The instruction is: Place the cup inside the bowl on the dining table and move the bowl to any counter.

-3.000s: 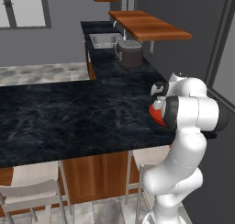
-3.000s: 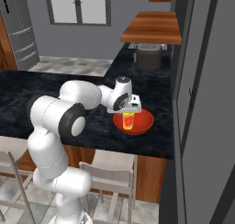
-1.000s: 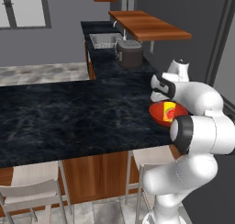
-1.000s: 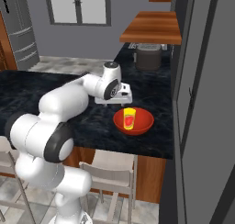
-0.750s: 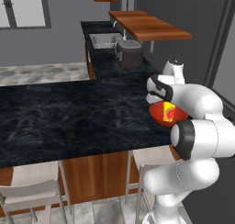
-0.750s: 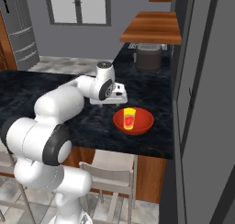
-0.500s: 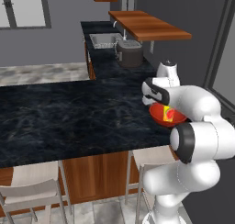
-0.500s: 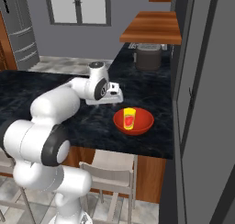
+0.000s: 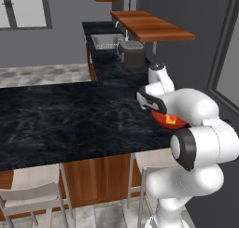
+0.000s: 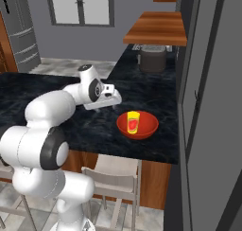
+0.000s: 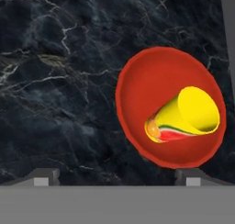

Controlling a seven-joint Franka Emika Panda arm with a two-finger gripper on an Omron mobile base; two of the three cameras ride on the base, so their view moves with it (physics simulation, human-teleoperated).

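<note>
Cup (image 10: 133,121) stood upright inside bowl (image 10: 137,125) on dining-table surface (image 10: 94,126) near its edge | fingers (image 11: 44,176) spread, empty, beside bowl | risk: a careless rim grasp could tip cup or shove bowl off.

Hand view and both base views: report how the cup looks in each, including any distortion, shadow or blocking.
Hand view: the cup flares like a cone inside the bowl, stretched by perspective, flatly lit, no clear shadow. Right base view: the cup stands upright and sharp in the bowl. Left base view: the arm covers part of the bowl; only a sliver of the cup shows.
</note>
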